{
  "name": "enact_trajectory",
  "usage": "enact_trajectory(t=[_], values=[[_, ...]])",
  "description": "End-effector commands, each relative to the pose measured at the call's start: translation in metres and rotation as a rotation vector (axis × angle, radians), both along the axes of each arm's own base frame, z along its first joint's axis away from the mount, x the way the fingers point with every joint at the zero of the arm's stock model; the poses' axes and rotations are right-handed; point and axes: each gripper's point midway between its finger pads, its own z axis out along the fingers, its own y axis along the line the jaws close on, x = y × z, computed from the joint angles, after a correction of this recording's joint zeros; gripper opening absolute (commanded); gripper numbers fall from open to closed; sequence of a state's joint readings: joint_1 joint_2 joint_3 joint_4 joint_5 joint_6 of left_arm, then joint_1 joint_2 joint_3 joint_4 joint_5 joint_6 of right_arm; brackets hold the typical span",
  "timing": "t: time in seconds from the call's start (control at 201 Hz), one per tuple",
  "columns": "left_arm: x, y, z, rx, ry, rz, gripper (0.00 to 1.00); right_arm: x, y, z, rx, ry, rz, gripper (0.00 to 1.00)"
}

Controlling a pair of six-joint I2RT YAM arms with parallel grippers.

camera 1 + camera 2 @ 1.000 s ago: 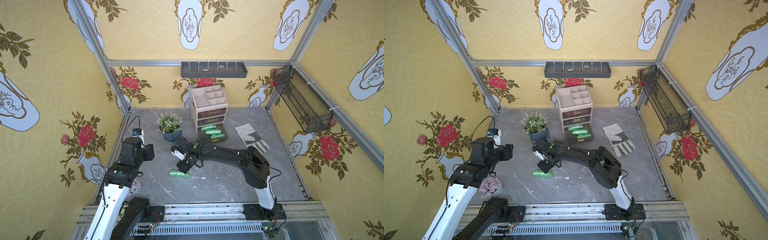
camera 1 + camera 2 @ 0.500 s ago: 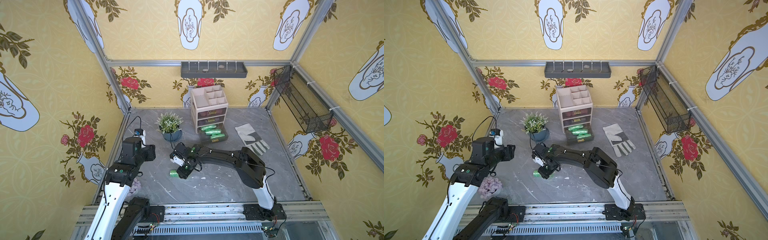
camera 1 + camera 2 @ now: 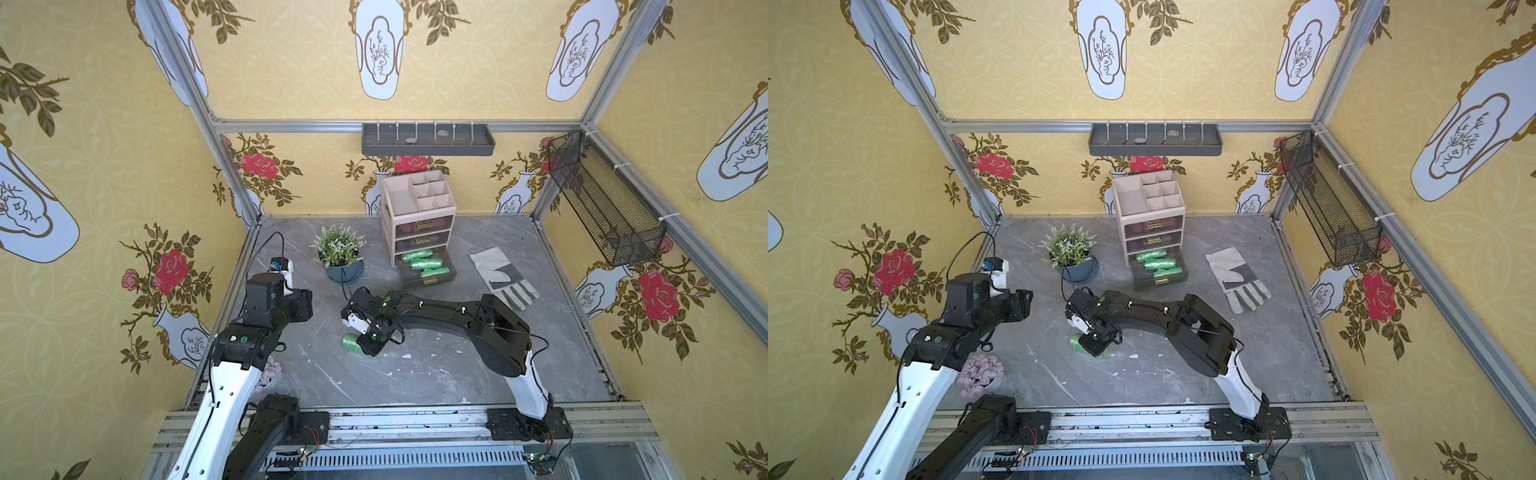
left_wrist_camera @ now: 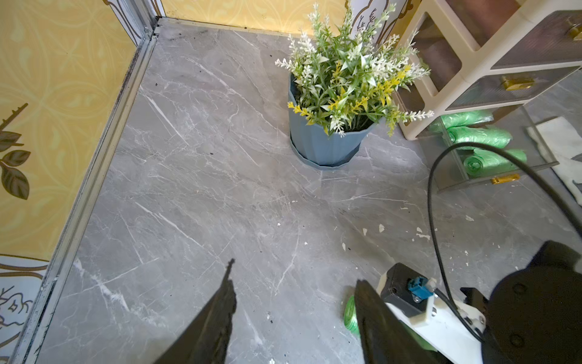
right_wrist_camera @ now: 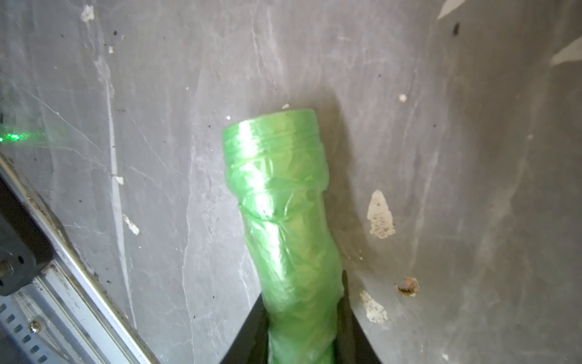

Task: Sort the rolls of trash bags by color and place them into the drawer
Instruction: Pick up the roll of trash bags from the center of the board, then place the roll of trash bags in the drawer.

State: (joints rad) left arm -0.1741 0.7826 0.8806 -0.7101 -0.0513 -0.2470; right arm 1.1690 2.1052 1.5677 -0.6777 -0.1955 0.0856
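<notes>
My right gripper [image 5: 302, 299] is clamped against both sides of a crinkled green plastic-film roll of trash bags [image 5: 277, 189]. The roll lies on the grey marble-patterned tabletop [image 3: 436, 374], at about eight o'clock from the table's middle in both top views. Three more green film rolls [image 3: 424, 263] lie in the pulled-out clear bottom drawer [image 3: 430, 281] of the beige plastic organiser [image 3: 415, 199], between one and two o'clock from my grip. My left gripper [image 4: 294, 274] hangs at ten o'clock from the roll, jaws apart and empty.
</notes>
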Motion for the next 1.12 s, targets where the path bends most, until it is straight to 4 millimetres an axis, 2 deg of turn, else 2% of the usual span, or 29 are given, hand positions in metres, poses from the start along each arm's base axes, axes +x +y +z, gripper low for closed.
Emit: enact_trajectory(t=[0.0, 0.115, 0.199, 0.354, 0.453, 0.687, 0.802, 0.936, 1.11], values=[[0.004, -0.002, 0.002, -0.012, -0.020, -0.007, 0.62, 0.004, -0.002, 0.005, 0.002, -0.027, -0.011, 0.24], [0.004, -0.003, 0.002, -0.015, -0.019, -0.012, 0.62, 0.009, -0.005, 0.027, 0.030, -0.065, -0.025, 0.20], [0.004, -0.004, 0.002, -0.017, -0.018, -0.013, 0.62, 0.018, -0.014, 0.061, 0.068, -0.118, -0.052, 0.19], [0.004, -0.004, 0.002, -0.019, -0.021, -0.014, 0.62, 0.054, -0.056, 0.122, 0.083, -0.235, -0.178, 0.19], [0.005, -0.004, 0.002, -0.017, -0.020, -0.014, 0.62, 0.082, -0.088, 0.144, 0.039, -0.302, -0.271, 0.19], [0.005, -0.003, 0.002, -0.013, -0.018, -0.015, 0.62, 0.139, -0.149, 0.139, -0.127, -0.354, -0.449, 0.17], [0.005, -0.004, 0.001, -0.015, -0.015, -0.017, 0.62, 0.162, -0.172, 0.141, -0.189, -0.393, -0.511, 0.17], [0.006, -0.005, 0.000, -0.018, -0.010, -0.019, 0.62, 0.179, -0.176, 0.136, -0.220, -0.403, -0.521, 0.17], [0.006, -0.005, 0.000, -0.019, -0.008, -0.022, 0.62, 0.198, -0.177, 0.111, -0.327, -0.424, -0.485, 0.17]])
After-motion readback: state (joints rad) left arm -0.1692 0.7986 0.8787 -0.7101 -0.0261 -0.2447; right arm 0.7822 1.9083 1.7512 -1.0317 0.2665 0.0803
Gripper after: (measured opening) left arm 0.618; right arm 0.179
